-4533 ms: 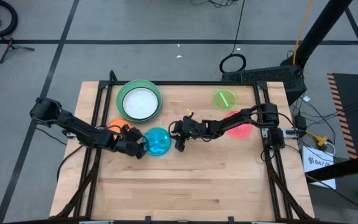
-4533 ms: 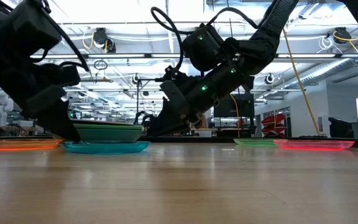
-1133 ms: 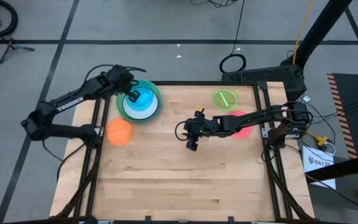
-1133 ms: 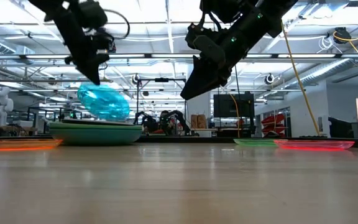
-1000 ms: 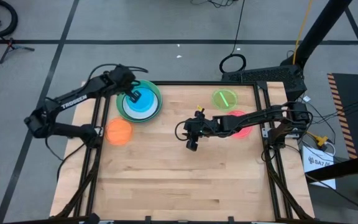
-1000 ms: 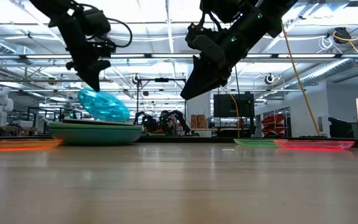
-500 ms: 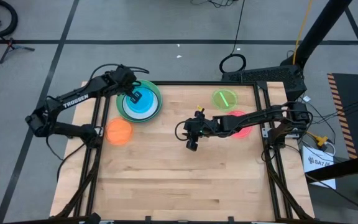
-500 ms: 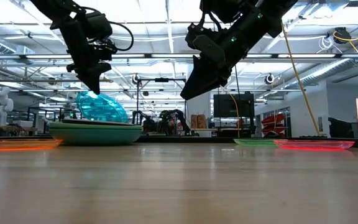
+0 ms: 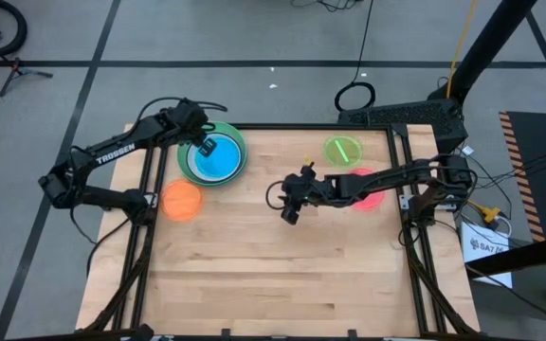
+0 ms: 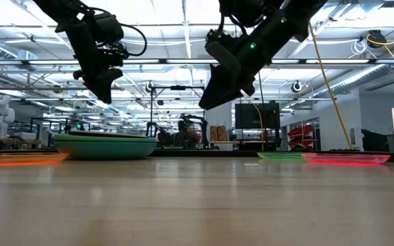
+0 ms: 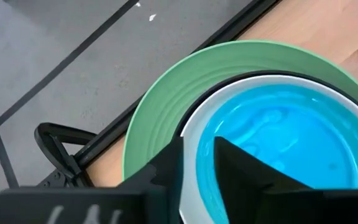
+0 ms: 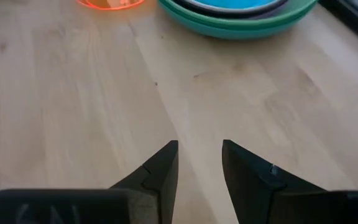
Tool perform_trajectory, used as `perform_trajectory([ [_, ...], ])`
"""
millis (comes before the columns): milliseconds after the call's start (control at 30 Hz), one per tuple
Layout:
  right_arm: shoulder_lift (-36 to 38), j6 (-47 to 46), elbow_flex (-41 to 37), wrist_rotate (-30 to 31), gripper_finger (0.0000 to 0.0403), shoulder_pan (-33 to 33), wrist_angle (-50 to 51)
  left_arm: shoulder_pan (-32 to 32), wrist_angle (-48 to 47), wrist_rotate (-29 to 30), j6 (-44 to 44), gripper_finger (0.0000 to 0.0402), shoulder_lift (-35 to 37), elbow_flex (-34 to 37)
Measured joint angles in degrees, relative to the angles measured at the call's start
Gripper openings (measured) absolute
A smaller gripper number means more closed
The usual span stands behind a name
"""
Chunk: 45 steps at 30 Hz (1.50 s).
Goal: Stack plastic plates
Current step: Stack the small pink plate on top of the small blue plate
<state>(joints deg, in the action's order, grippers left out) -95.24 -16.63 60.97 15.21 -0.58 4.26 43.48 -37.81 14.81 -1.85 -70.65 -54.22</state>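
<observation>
A stack of plastic plates (image 9: 212,157) stands at the table's far left. A wide green plate (image 11: 166,93) is at the bottom, with a white plate (image 11: 190,127) in it. A blue plate (image 11: 278,137) lies flat on top. My left gripper (image 9: 204,146) hangs open just above the stack's left part (image 10: 105,91), touching nothing. An orange plate (image 9: 182,201) lies flat on the table near the stack. A lime plate (image 9: 342,150) and a pink plate (image 9: 366,194) lie at the far right. My right gripper (image 9: 289,210) hovers open over the table's middle, with bare wood (image 12: 199,158) between its fingers.
The table's black frame rail (image 11: 104,146) runs close behind the stack. My right arm (image 9: 377,180) reaches over the pink plate. Bare wood (image 9: 282,275) spreads across the near half of the table. The room's lights and shelves show beyond the table in the low view.
My left gripper has opened and let go of the blue plate. The plate was tilted, with its lower edge on the stack. It has dropped flat into the white plate on top of the stack.
</observation>
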Motion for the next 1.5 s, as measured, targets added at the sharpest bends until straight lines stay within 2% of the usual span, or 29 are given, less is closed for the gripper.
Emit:
perform_trajectory([
  [100, 0.02, -3.73, 0.0, -0.04, 0.0116, 0.88, 1.87, -0.54, 0.8, 0.01, 0.95, 0.0116, 0.17, 0.0],
  [233, 0.02, -10.23, 0.0, -0.13, 0.0116, 2.61, 8.61, -4.49, -0.06, -1.87, 3.57, 0.0122, 2.2, 0.02],
  [533, 1.91, -22.58, 0.0, 0.9, 0.0116, 3.05, 35.46, -23.01, 2.37, -2.8, 6.7, 0.0122, 12.96, 0.94],
  [733, 2.83, -24.69, 0.02, 2.94, 0.0116, -0.38, 49.89, -35.67, 11.2, 0.28, 7.76, 0.0122, 21.69, 9.56],
  [833, 2.8, -24.09, 0.02, 2.86, 0.0116, -2.8, 52.75, -39.56, 17.24, 2.97, 7.74, 0.0122, 25.07, 15.25],
  [933, 2.8, -22.09, 0.02, 1.44, 0.0116, -5.53, 52.99, -40.85, 22.07, 6.91, 7.51, 0.0122, 27.11, 18.71],
  [1100, 2.79, -19.57, 0.02, -3.71, 0.0116, -10.06, 53.05, -40.83, 25.35, 9.88, 2.59, 0.0122, 27.23, 19.23],
  [1333, 2.78, -21.14, 0.02, -6.9, 0.0116, -12.61, 56.93, -40.28, 26.1, 11.3, -3.03, 0.0122, 27.19, 19.23],
  [1500, 2.48, -24.27, 0.02, -7.85, 0.0116, -12.43, 55.51, -38.91, 26.1, 11.38, -8.45, 0.0122, 27.17, 19.22],
])
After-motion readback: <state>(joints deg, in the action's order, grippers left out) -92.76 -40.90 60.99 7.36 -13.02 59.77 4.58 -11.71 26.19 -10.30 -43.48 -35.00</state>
